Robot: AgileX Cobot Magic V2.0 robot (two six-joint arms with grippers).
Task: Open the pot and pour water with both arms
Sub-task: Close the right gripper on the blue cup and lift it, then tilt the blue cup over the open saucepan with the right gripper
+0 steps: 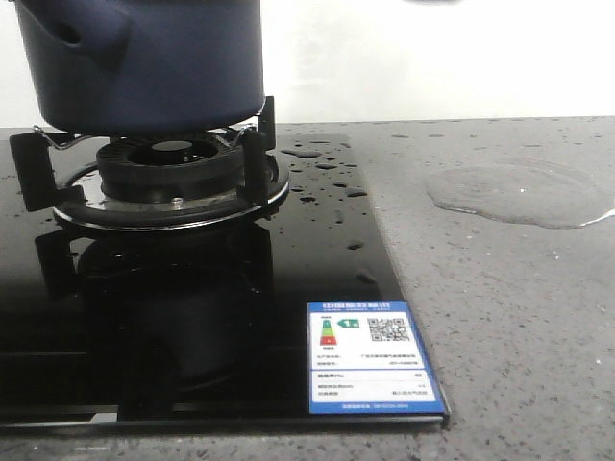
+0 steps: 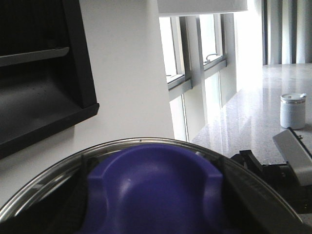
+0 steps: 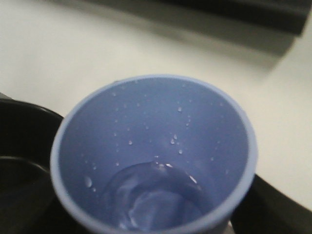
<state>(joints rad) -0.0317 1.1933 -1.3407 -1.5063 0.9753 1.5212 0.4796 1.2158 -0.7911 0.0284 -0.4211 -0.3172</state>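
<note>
pot [image 1: 144, 62] on burner, looks heavy, rigid | cup [image 3: 153, 156] light, wet, slippery; water [image 3: 156, 200] inside | grasp pot at side handle [image 1: 91, 34] | gripper states: cannot tell

The front camera sits low and close, looking forward across the tabletop [image 1: 500, 327] at the pot [image 1: 144, 58]. The left wrist camera looks over a lid [image 2: 151, 190] from very near. The right wrist camera peers into a cup [image 3: 156, 161].

Kitchen setting: black glass gas hob [image 1: 317, 288] with burner [image 1: 168, 163] and energy label [image 1: 370, 357], set into grey speckled stone table [image 1: 500, 317]; windows [image 2: 195, 44] alongside.
</note>
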